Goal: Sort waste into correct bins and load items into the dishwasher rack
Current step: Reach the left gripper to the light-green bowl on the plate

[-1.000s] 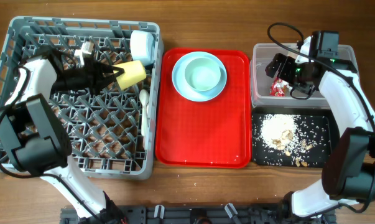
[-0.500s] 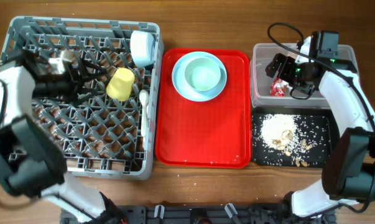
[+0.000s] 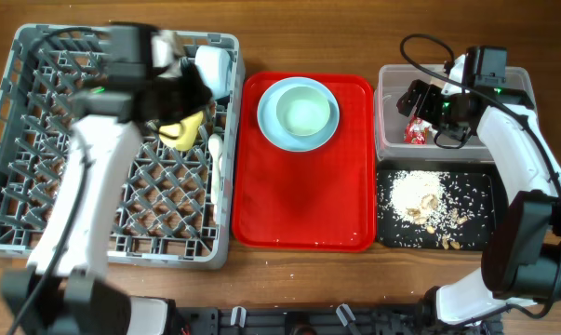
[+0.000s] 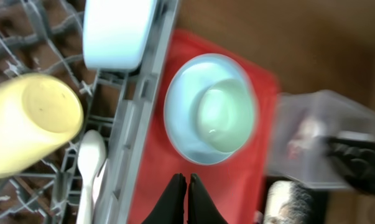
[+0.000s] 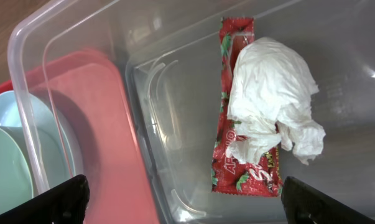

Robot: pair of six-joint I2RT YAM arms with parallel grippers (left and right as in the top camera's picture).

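So my left gripper (image 4: 186, 180), fingers pressed together and empty, faced the stacked bowl (image 4: 224, 115), likely next for the rack (image 3: 122, 251); my right gripper (image 5: 187, 202) hung spread above the binned wrapper (image 5: 249, 177) and tissue (image 5: 268, 106).

1. There were two bowls: one light blue bowl (image 3: 212, 67) and one pale green bowl (image 3: 307, 113).
2. One light blue plate (image 3: 263, 119), one yellow-green cup (image 3: 185, 136) and one white spoon (image 3: 215, 149) showed.
3. There were two bins: one clear tub (image 3: 392, 102) and one black tray (image 3: 489, 181).
4. One red wrapper (image 5: 246, 177) and one white tissue (image 5: 268, 112) showed.
5. One grey rack (image 3: 20, 140) and one red tray (image 3: 303, 200) showed.
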